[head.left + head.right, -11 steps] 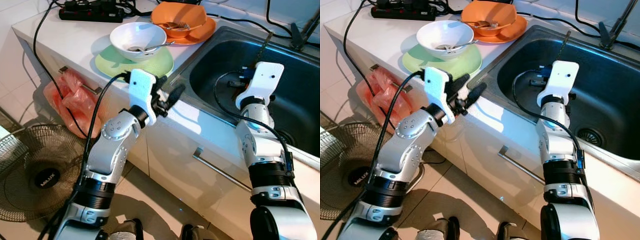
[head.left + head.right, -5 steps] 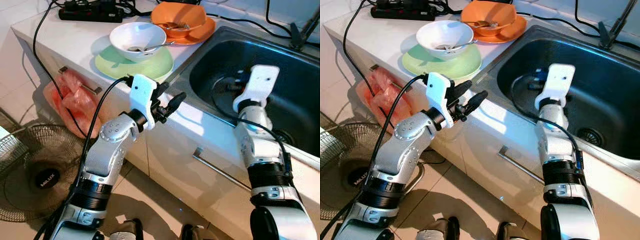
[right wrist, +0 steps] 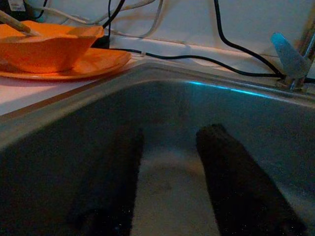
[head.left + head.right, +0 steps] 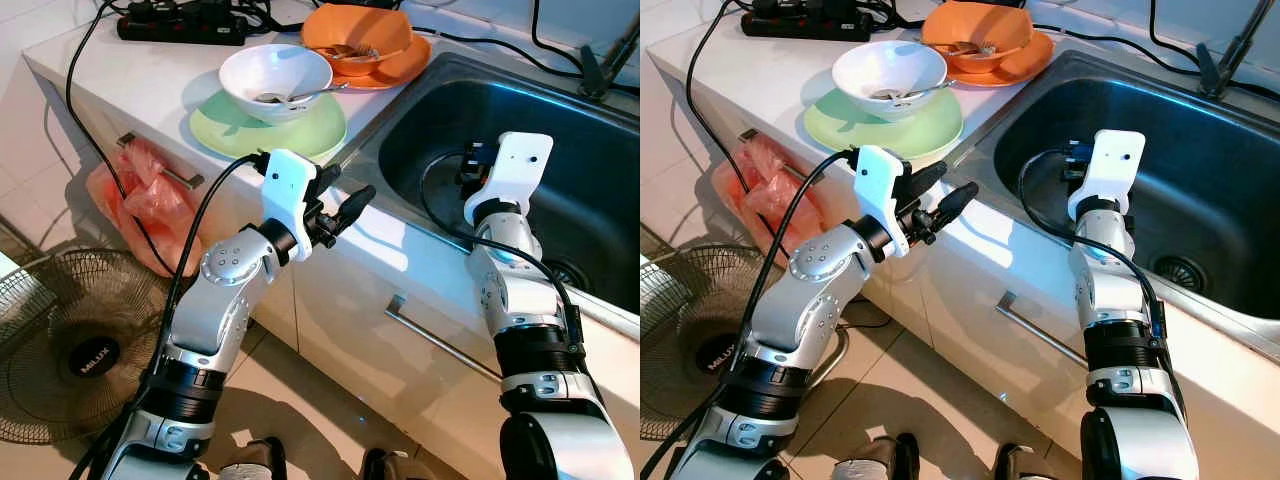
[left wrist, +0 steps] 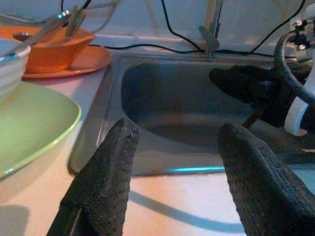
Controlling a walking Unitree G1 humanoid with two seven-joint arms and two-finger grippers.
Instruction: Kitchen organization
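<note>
A white bowl [image 4: 275,78] holding a spoon sits on a pale green plate [image 4: 235,128] on the counter. Behind it an orange bowl [image 4: 357,32] with utensils rests on an orange plate [image 4: 405,62]. My left gripper [image 4: 348,183] stands open and holds nothing, over the counter's front edge just right of the green plate, pointing toward the sink [image 4: 600,200]. My right gripper [image 3: 170,140] is held level above the dark basin, its fingers [image 3: 221,147] apart with nothing between them. In the left eye view its white wrist housing [image 4: 522,165] covers those fingers.
A black power strip [image 4: 185,22] with cables lies at the counter's back left. A pink plastic bag [image 4: 140,205] hangs from a drawer handle. A fan [image 4: 70,350] stands on the floor at the left. The faucet [image 4: 600,60] rises behind the sink.
My right wrist has shifted slightly left over the sink. My left gripper has edged a little to the right along the counter edge. The dishes have not moved.
</note>
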